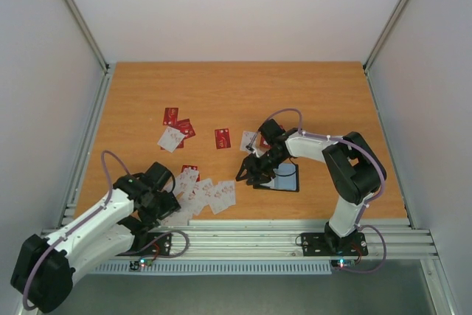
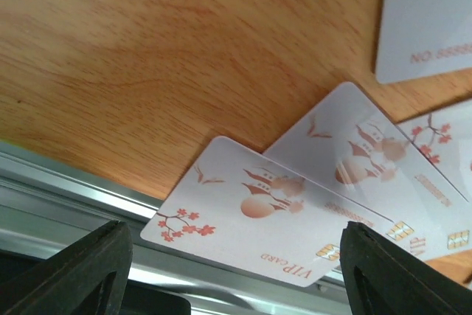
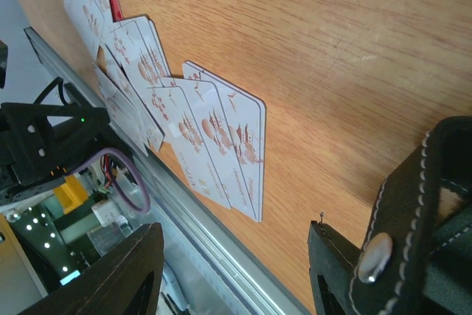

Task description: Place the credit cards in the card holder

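Wooden table (image 1: pixel 221 86), scattered cards (image 1: pixel 223 138), white walls (image 1: pixel 236 5)

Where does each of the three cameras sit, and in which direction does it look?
Top external: above and behind, looking down on table, credit cards, card holder; left arm and right arm show.
Left wrist: on the left arm, low over credit cards at the near rail; left gripper open below.
Right wrist: on the right arm, facing those cards; right gripper and card holder show.
Shared: the credit cards near the rail.
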Available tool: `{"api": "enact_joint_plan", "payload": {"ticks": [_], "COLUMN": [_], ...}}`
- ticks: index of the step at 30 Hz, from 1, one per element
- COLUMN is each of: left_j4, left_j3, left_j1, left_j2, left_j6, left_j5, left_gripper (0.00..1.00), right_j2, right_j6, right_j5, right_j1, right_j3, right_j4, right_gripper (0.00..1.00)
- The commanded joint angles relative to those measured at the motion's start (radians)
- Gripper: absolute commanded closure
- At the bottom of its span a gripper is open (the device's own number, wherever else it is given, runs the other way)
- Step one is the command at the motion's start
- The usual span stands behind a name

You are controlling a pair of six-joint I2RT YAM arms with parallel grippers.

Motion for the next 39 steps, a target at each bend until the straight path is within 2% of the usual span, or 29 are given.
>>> {"api": "enact_joint_plan", "payload": {"ticks": [1,4,17,26,33,39], "left_j4": [-0.047,-0.047,0.237,0.285,0.323,0.362], "left_j3": [-0.014,-0.001,-0.052,-0.042,-0.061,-0.116], "left_j1": [0.005,0.005,-0.032,-0.088,-0.124,-0.155], "left_j2": [0.019,0.065,0.243,0.264,0.297,0.245], "left_j6": [-0.062,-0.063,-0.063,-0.085,-0.103,-0.144], "left_j5": [-0.05,-0.058,0.015,0.017,0.025,0.01], "left_gripper": [0.22,0.22,0.24,0.28,0.25,0.23], "right_j2": [-0.026,-0.021,-0.026,-0.032,-0.033,-0.036], "right_j6": [-0.004,-0.004,-0.015,-0.015,-0.015,-0.014], "right_j5": [-0.021,-0.02,-0.012,-0.01,-0.011,-0.008], "right_j1": [0.006,0.006,0.006,0.006,0.006,0.005], "right_j3": [-0.004,0.0,-0.004,-0.021,-0.025,-0.036], "right_j4": [-0.006,-0.006,-0.022,-0.015,-0.01,-0.007], "right_gripper": [0.45,0.45,0.46,0.46,0.46,0.46]}}
